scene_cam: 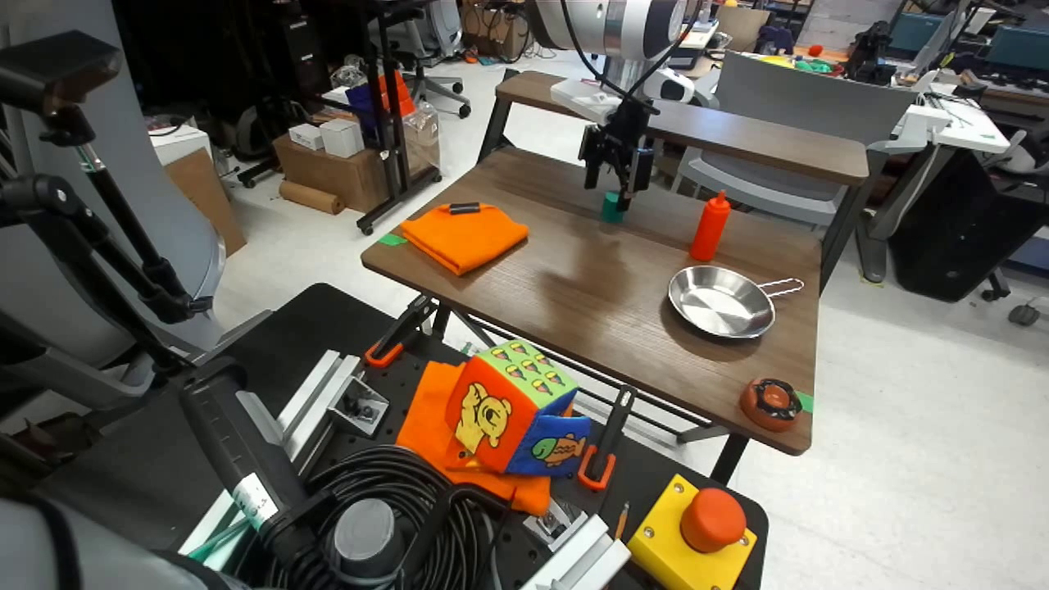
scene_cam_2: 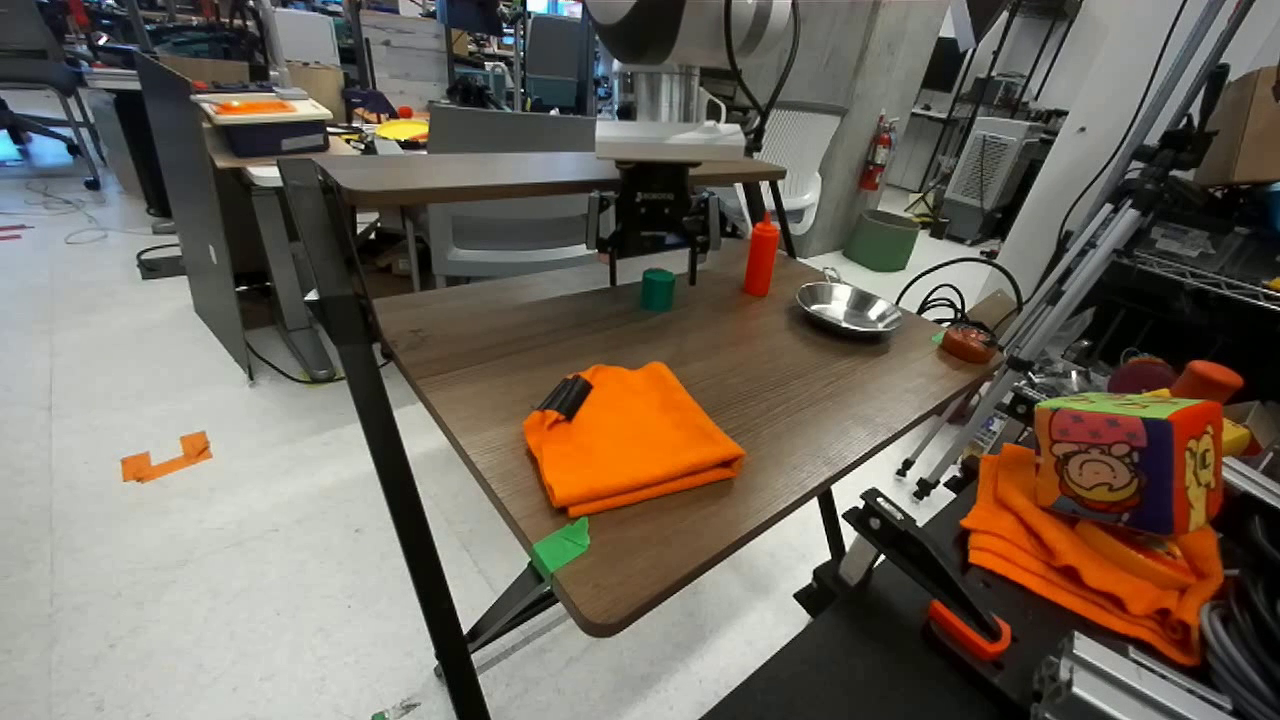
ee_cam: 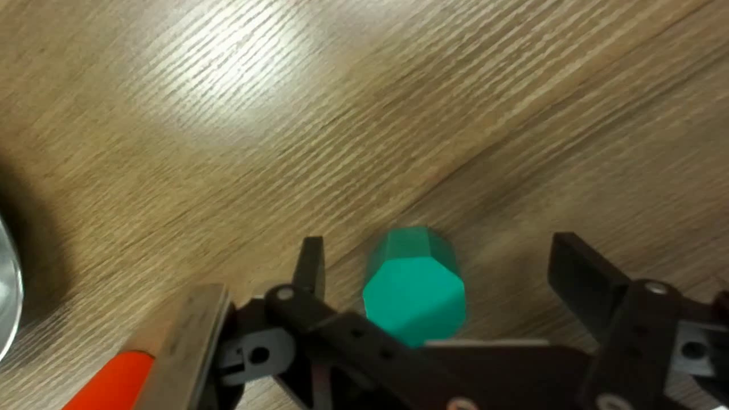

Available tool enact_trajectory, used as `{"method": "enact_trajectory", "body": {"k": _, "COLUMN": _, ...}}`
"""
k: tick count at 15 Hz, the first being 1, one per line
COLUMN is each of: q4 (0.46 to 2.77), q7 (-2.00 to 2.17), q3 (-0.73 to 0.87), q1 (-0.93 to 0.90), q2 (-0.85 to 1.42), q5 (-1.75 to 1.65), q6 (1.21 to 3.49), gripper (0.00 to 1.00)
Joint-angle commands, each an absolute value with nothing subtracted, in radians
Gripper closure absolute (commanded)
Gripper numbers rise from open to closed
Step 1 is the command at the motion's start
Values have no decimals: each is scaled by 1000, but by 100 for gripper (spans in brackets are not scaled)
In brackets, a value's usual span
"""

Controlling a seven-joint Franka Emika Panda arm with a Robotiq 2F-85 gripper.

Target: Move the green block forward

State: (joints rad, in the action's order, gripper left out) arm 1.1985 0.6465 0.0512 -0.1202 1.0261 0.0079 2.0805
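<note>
The green block [scene_cam: 611, 208] is a small dark-green, many-sided block standing upright on the brown table [scene_cam: 565, 270], toward the side by the robot arm. It also shows on the table in an exterior view [scene_cam_2: 657, 290] and in the wrist view [ee_cam: 414, 293]. My gripper [ee_cam: 438, 242] is open and empty above the block. In the wrist view the block appears between the two fingers, nearer the left one, with gaps on both sides; its lower edge is partly hidden by the gripper's linkage. In an exterior view the gripper [scene_cam_2: 652, 282] points straight down with its fingertips around the block's height.
An orange-red squeeze bottle [scene_cam: 710, 227] stands near the block, with a metal frying pan [scene_cam: 721, 301] beyond it. A folded orange cloth [scene_cam: 464, 236] with a black object on it lies at another table end. A brown-orange round object [scene_cam: 770, 404] sits at a corner. A raised shelf [scene_cam_2: 470, 178] runs behind.
</note>
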Motion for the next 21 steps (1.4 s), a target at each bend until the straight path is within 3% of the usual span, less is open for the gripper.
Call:
{"method": "enact_trajectory", "body": {"k": 1, "q4": 1066, "q7": 651, "q3": 79, "q1": -128, "q2": 1101, "q5": 10, "q6": 2018, "gripper": 0}}
{"method": "enact_trajectory", "body": {"k": 2, "q4": 1045, "q7": 651, "q3": 81, "q1": -127, "q2": 1112, "q5": 10, "q6": 2010, "gripper": 0}}
{"method": "enact_trajectory", "body": {"k": 3, "q4": 1028, "q7": 649, "q3": 83, "q1": -125, "q2": 1122, "q5": 10, "q6": 2005, "gripper": 25}}
{"method": "enact_trajectory", "body": {"k": 4, "q4": 1011, "q7": 647, "q3": 84, "q1": -123, "q2": 1131, "q5": 11, "q6": 1996, "gripper": 26}}
{"method": "enact_trajectory", "body": {"k": 11, "q4": 962, "q7": 626, "q3": 69, "q1": -111, "q2": 1137, "q5": 25, "q6": 1900, "gripper": 80}}
{"method": "enact_trajectory", "body": {"k": 21, "q4": 1448, "q7": 434, "q3": 63, "q1": -177, "q2": 831, "q5": -34, "q6": 2169, "gripper": 81}}
